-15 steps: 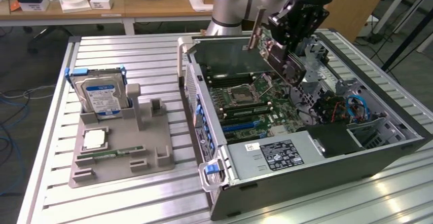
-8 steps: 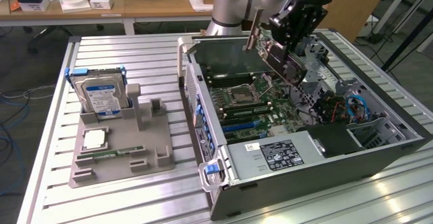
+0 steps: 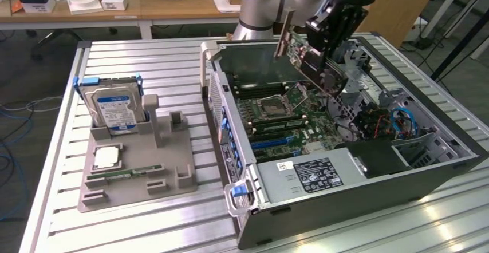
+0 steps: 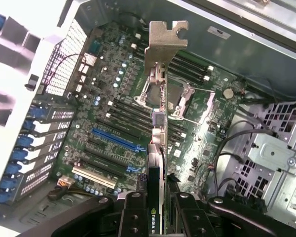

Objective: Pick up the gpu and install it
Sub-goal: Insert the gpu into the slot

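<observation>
The gpu point(image 3: 302, 55), a thin dark card with a silver bracket at one end, hangs tilted in the air above the open computer case point(image 3: 336, 207). My gripper point(image 3: 330, 64) is shut on the card's far end. In the wrist view the gpu point(image 4: 160, 98) shows edge-on between my fingers point(image 4: 134, 210), its silver bracket pointing away over the motherboard point(image 4: 108, 94). The blue expansion slot point(image 4: 116, 140) lies on the board below and to one side of the card. The card touches nothing in the case.
A grey fixture tray point(image 3: 137, 173) on the slatted table at the exterior view's left holds a hard drive point(image 3: 114, 107) standing upright, a processor point(image 3: 105, 157) and a green memory stick point(image 3: 122, 174). A drive cage point(image 4: 274, 148) and cables sit inside the case.
</observation>
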Action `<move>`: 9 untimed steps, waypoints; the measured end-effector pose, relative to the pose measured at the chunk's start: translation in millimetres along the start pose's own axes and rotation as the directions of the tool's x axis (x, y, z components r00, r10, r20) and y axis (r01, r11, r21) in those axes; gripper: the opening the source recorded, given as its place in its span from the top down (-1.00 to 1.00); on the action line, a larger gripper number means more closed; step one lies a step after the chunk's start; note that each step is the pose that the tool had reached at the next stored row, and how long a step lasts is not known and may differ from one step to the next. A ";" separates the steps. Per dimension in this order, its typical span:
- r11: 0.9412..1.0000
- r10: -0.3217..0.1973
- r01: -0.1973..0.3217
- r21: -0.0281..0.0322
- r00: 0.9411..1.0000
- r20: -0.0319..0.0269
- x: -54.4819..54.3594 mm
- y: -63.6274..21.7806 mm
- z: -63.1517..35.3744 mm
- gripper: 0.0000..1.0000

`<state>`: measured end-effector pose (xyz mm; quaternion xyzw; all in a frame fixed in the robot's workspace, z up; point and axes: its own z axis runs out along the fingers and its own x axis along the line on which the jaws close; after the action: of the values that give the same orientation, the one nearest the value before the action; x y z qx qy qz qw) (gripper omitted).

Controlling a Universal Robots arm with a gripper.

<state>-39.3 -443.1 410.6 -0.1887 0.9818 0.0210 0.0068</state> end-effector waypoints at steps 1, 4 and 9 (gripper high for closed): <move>1.000 -0.008 0.008 0.000 1.000 0.000 0.0 0.0 0.0 0.48; 0.999 -0.034 0.034 -0.001 0.999 -0.001 0.0 0.0 0.0 0.48; 0.996 -0.093 0.093 -0.002 0.996 -0.003 0.0 0.0 0.0 0.48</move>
<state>-39.3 -443.1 410.5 -0.2344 0.9719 0.0213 0.0059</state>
